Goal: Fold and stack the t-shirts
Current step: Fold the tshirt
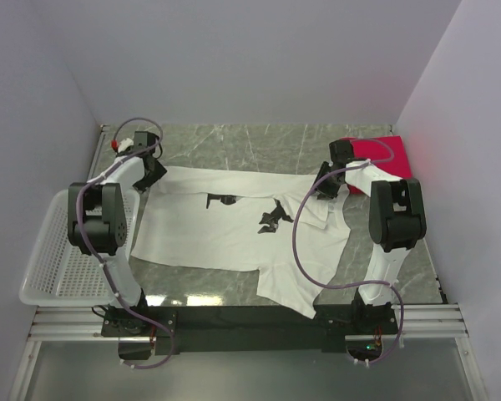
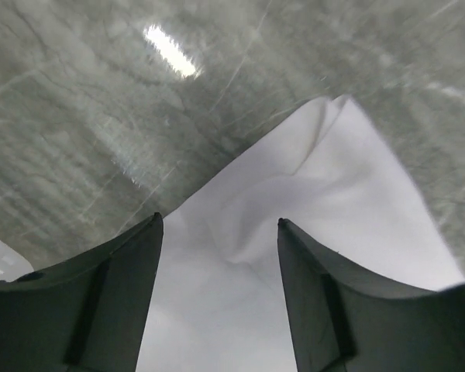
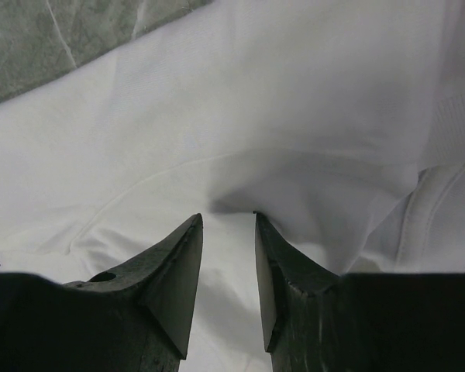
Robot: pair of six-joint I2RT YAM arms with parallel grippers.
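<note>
Left gripper [image 2: 219, 219] agape; right gripper [image 3: 228, 216] part open over white t-shirt [image 1: 225, 238]

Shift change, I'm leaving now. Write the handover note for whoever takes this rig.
Left gripper: open, over the far left corner of the white t-shirt.
Right gripper: jaws narrowly apart, over that shirt's cloth near its right end.
Red t-shirt: folded square, far right, beyond the right arm.
Done: red one folded.
Left: fold the white one, which lies mostly spread out, then stack the two.
</note>
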